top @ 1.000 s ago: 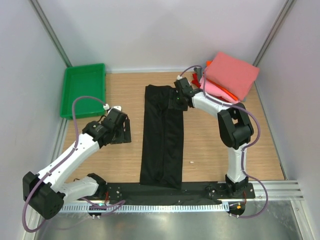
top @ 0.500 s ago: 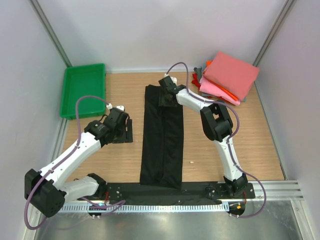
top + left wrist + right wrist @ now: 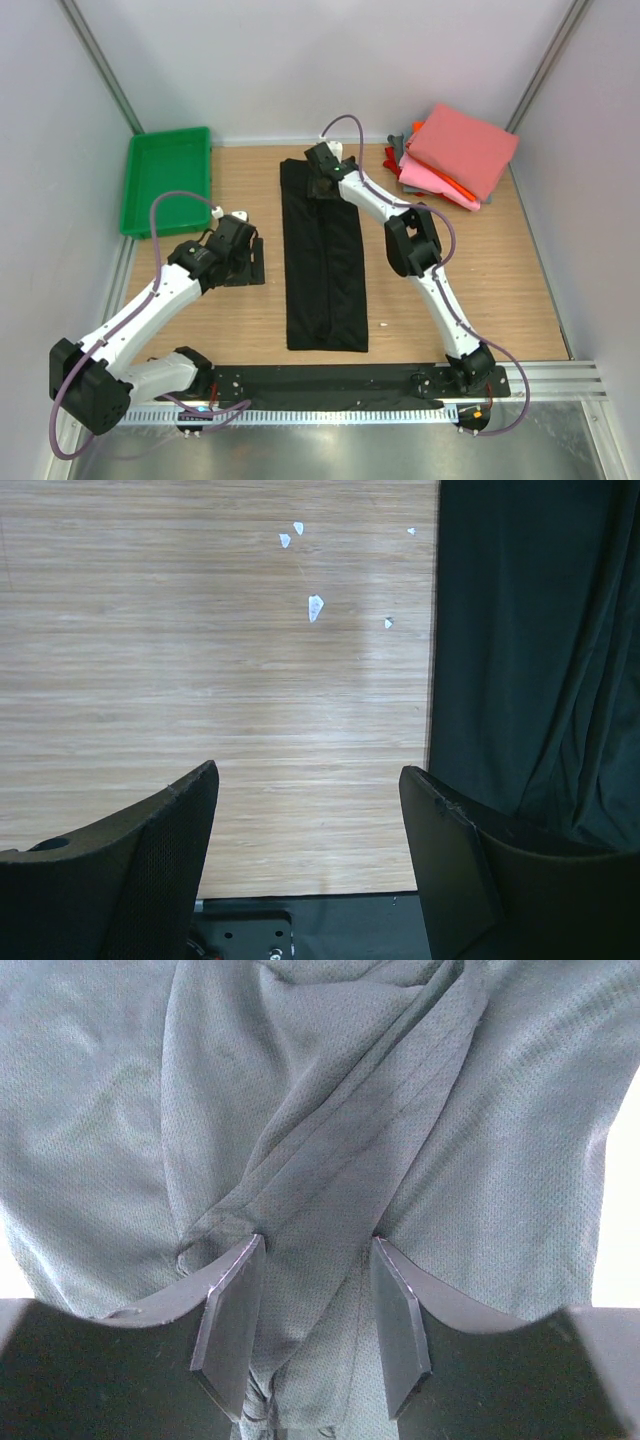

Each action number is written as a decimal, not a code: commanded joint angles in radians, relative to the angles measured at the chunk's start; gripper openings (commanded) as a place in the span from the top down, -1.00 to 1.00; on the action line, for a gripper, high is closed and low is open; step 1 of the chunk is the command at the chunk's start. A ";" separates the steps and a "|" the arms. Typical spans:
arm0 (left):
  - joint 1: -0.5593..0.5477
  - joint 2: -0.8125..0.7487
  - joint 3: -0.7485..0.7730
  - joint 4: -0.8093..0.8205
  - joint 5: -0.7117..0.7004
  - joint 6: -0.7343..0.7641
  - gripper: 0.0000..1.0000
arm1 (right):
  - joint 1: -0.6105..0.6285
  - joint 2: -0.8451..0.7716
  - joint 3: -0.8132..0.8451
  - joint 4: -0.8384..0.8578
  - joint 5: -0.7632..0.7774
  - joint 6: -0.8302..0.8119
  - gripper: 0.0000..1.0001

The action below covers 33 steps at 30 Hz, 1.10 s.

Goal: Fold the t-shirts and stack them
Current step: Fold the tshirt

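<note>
Top view: right gripper [image 3: 320, 188] sits on the far end of the black t-shirt [image 3: 325, 270]. The folded t-shirts [image 3: 460, 150] lie well off to its right. Left gripper [image 3: 243, 265] hovers left of the shirt.
Left wrist: jaws wide, empty, over table [image 3: 200, 630]; shirt edge beside the right finger.
Right wrist: jaws half-closed, pinching a shirt fold.

The long folded t-shirt [image 3: 325, 270] lies lengthwise down the centre of the table [image 3: 460, 270]. The tray [image 3: 168, 133] sits upper left, the stack of folded t-shirts [image 3: 455, 155] upper right. The left gripper [image 3: 245, 262] is left of the shirt, and the right gripper [image 3: 322, 185] is on its upper end.
</note>
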<state>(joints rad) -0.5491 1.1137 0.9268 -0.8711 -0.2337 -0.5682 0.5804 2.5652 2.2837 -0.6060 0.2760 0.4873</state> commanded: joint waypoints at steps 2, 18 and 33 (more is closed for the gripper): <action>0.006 -0.002 -0.002 0.027 0.010 0.008 -0.48 | -0.016 0.072 0.097 -0.058 0.009 0.004 -0.06; -0.005 -0.116 -0.066 0.047 0.118 -0.112 -0.37 | -0.011 -0.633 -0.367 -0.006 -0.041 0.013 -0.36; -0.291 -0.026 -0.350 0.371 0.163 -0.486 -0.20 | 0.076 -1.630 -1.690 0.160 -0.247 0.400 -0.27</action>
<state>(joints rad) -0.7967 1.0748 0.5888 -0.6327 -0.0662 -0.9451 0.6395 1.0828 0.6487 -0.4984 0.0784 0.7620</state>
